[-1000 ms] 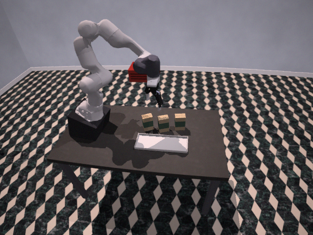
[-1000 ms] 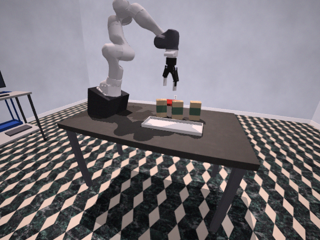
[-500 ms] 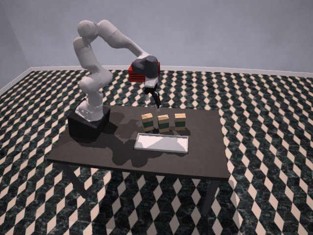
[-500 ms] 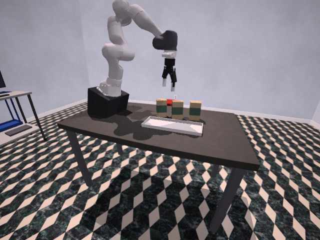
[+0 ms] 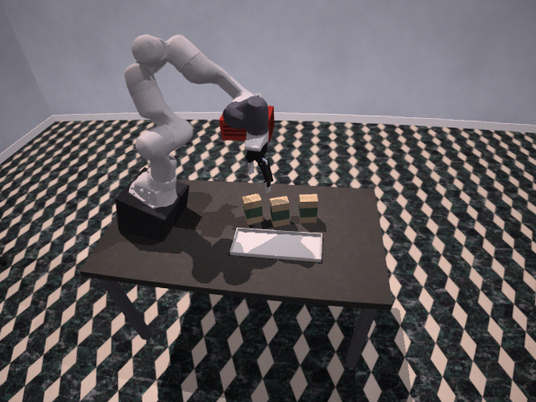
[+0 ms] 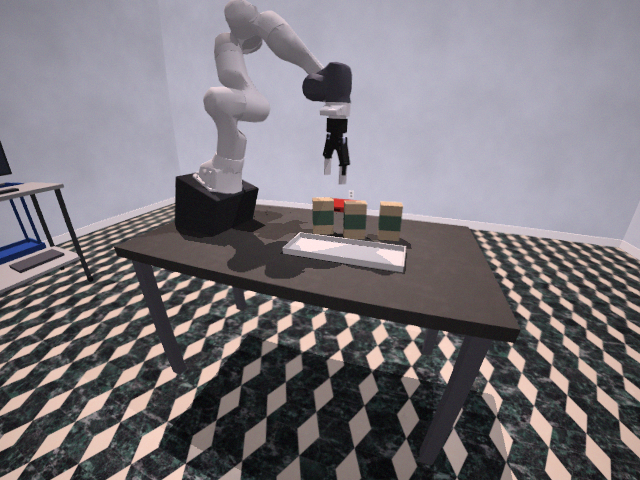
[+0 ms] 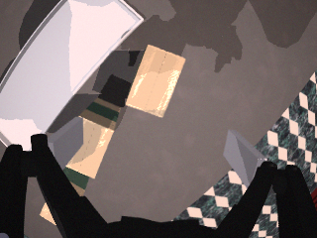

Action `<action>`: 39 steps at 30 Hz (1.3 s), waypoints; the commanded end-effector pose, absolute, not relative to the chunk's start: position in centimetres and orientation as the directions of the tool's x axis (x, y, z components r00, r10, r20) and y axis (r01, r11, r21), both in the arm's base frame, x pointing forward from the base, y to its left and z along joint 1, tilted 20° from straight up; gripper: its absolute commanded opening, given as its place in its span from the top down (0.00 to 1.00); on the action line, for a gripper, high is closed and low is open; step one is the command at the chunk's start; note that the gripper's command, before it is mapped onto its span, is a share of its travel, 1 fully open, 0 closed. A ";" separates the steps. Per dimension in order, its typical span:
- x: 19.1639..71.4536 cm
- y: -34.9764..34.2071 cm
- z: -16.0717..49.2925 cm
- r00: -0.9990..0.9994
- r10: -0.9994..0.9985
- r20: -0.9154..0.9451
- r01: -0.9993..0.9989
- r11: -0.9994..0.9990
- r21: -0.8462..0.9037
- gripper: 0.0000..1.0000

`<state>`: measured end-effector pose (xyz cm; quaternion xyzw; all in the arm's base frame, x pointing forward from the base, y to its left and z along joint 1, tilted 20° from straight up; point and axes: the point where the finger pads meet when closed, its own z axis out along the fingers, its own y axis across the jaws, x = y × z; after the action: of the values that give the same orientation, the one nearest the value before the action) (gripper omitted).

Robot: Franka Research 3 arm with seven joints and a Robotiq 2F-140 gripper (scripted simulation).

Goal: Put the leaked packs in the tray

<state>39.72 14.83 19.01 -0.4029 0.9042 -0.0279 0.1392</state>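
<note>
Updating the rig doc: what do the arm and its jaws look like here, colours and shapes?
The arm has smooth, rounded, pale grey-white links and stands on a black block pedestal. Its last wrist link is dark charcoal, followed by a white flange. The gripper is black, its two jaws slim linkages ending in light grey tips. No cables or markings are visible.

From the wrist I look down past my wide-spread, empty gripper (image 7: 158, 178), its dark fingers at seven and five o'clock. The tray (image 7: 66, 59) runs toward ten o'clock. One pack's (image 7: 157, 81) tan top sits at centre; a second pack (image 7: 95, 139) lies toward eight o'clock, just beside the tray. Checkered floor (image 7: 291, 129) shows at four o'clock.
</note>
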 end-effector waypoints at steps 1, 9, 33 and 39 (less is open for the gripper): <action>39.9 14.8 19.1 -0.650 -0.723 -0.237 -0.707 0.688 -0.163 0.00; 39.4 14.3 18.4 -0.680 -0.691 -0.245 -0.673 0.721 -0.164 0.00; 37.5 11.5 15.5 -0.802 -0.523 -0.289 -0.495 0.852 -0.170 0.00; 37.5 11.5 15.5 -0.802 -0.523 -0.289 -0.495 0.852 -0.170 0.00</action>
<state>37.38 11.60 15.44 -0.2766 0.9462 -0.0436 0.1623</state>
